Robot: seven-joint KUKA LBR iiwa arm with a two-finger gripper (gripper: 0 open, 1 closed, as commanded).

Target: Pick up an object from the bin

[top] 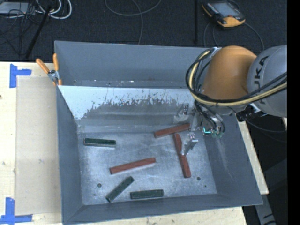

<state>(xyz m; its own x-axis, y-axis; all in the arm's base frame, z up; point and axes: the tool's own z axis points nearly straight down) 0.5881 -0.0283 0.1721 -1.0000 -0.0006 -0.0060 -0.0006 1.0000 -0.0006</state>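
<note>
The hand [190,144] hangs low in the right part of the grey metal bin [140,69], below the arm's orange cover [225,76]. It is at the upper end of a red-brown bar [184,165] that lies lengthwise toward the near wall. Whether the hand is open or closed cannot be told. A second red-brown bar [168,131] lies slanted just to its left. A third red-brown bar [132,165] and three dark green bars [99,142] [119,189] [146,194] lie across the floor.

Well above the pincer [191,142] lies an orange-and-black handheld device [224,13]; thin cables [136,16] loop far up-left of the pincer.
</note>
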